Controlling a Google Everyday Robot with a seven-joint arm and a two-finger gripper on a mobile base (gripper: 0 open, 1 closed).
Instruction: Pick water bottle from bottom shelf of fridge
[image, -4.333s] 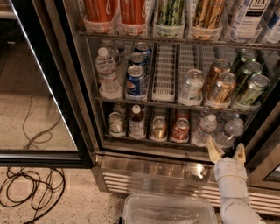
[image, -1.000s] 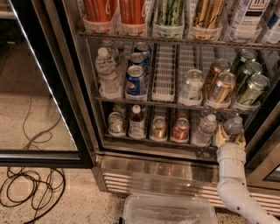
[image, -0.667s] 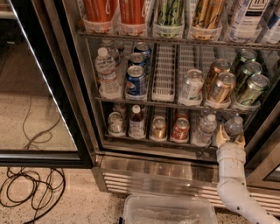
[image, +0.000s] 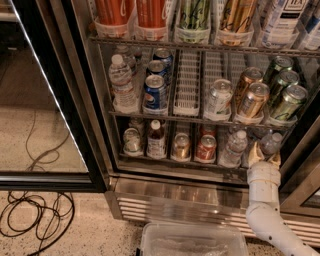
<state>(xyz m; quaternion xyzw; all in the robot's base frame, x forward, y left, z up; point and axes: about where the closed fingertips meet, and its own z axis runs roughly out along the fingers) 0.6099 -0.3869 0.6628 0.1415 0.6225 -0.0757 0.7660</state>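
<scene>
The fridge (image: 91, 75) stands open. On its bottom shelf (image: 165, 161) two small clear water bottles with white caps stand at the right. My gripper (image: 265, 155) has reached in from below right. Its tan fingers (image: 254, 152) close on either side of the rightmost water bottle (image: 270, 143), which still stands on the rack. The second water bottle (image: 233, 148) stands one lane to the left, just beside the gripper. My white arm (image: 262, 200) rises in front of the steel base grille (image: 175, 207).
On the bottom shelf, left of the bottles, stand a red can (image: 205, 148), a gold can (image: 181, 146), a dark-liquid bottle with a red label (image: 156, 140) and another can (image: 132, 140). A clear plastic bin (image: 192, 242) sits on the floor below. Black cables (image: 35, 220) lie at the left by the glass door (image: 45, 100).
Since the earliest frame my gripper has risen from below the shelf edge into the shelf and narrowed around the rightmost water bottle. Over the last second my gripper has closed and my arm has moved slightly.
</scene>
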